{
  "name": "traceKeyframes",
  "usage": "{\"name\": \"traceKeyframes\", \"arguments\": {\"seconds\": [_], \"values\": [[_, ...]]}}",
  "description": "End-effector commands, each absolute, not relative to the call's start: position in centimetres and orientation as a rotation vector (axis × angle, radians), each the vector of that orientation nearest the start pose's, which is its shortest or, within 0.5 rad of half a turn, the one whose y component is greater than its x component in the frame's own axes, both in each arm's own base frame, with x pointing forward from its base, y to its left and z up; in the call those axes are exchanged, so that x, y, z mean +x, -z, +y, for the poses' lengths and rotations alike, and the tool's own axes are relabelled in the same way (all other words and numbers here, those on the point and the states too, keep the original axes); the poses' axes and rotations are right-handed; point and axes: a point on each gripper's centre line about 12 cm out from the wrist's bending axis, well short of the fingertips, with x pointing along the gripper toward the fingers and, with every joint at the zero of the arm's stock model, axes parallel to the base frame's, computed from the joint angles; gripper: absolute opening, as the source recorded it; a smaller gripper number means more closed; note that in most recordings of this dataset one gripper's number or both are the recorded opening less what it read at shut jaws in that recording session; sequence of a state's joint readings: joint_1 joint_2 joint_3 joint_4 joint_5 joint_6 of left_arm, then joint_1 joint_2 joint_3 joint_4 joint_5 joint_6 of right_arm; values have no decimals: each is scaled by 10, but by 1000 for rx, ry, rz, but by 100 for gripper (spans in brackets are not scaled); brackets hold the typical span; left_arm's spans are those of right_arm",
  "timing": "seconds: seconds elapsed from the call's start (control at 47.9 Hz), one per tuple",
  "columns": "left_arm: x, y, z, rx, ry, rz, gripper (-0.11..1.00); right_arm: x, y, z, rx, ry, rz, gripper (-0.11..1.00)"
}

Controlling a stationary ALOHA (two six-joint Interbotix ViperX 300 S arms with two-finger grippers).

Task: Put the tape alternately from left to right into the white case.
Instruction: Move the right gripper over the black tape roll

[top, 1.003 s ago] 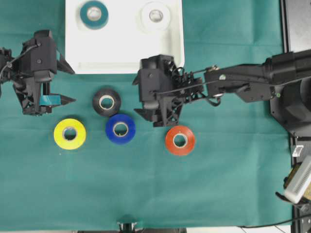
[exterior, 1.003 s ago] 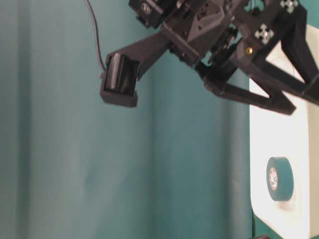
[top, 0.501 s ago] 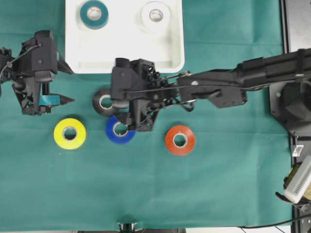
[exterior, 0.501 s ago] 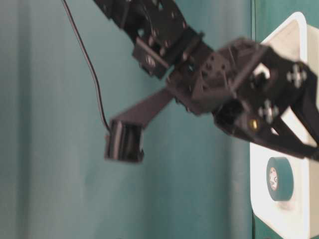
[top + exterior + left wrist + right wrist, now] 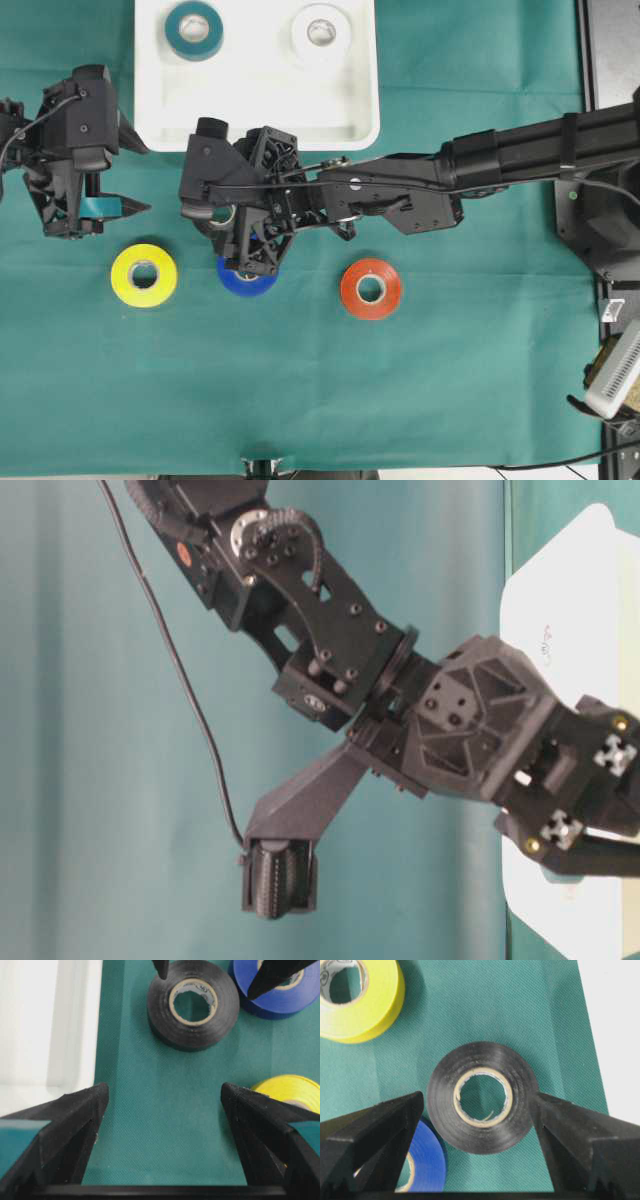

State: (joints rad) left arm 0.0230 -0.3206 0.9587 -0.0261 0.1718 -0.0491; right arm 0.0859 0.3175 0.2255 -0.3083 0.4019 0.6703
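**Black tape framed between the wide-set jaws of the right gripper**

Overhead: the black tape [image 5: 222, 213] is almost wholly covered by the right gripper [image 5: 232, 238], which is reached across the middle to the left half of the green cloth [image 5: 450, 380]; only a sliver of the roll's pale core can be made out beneath the black housing. The blue tape [image 5: 243, 281] is half hidden just under the same gripper. The yellow tape [image 5: 144, 275] and the red-orange tape [image 5: 370, 288] are seen flat on the cloth, well apart from each other. Two rolls are lodged in the white case [image 5: 256, 110]: the teal tape [image 5: 194, 29] and the white tape [image 5: 320, 32], side by side at its far end. The left gripper [image 5: 135, 176] is held at the left edge, beside the case's corner, its jaws spread and nothing between them.

Table level: the right arm fills the frame against the cloth, and only part of the case [image 5: 560, 600] is shown at the right. No roll can be made out here.

Left wrist: the left gripper's fingers [image 5: 75, 1125] are parted over bare cloth. The black roll [image 5: 192, 1005] lies ahead, the blue roll [image 5: 275, 990] just beside it, the yellow roll [image 5: 287, 1092] behind the right-hand finger.

Right wrist: the black roll [image 5: 482, 1097] is caught lying flat between the two fingers [image 5: 380, 1130], which are spread wide to either side of it. Contact cannot be told. The blue roll [image 5: 422, 1165] is tucked against its lower left, the yellow roll [image 5: 357, 997] up in the far corner.
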Motion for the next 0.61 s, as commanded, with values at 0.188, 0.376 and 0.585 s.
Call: {"name": "traceKeyframes", "arguments": {"seconds": [0.188, 0.376, 0.585], "values": [[290, -176, 6, -83, -46, 784, 100, 488, -163, 38, 296, 185, 857, 84], [290, -175, 6, -81, -45, 786, 100, 494, -154, 41, 299, 184, 869, 84], [289, -174, 6, -83, -46, 792, 100, 500, -144, 42, 300, 188, 884, 84]]}}
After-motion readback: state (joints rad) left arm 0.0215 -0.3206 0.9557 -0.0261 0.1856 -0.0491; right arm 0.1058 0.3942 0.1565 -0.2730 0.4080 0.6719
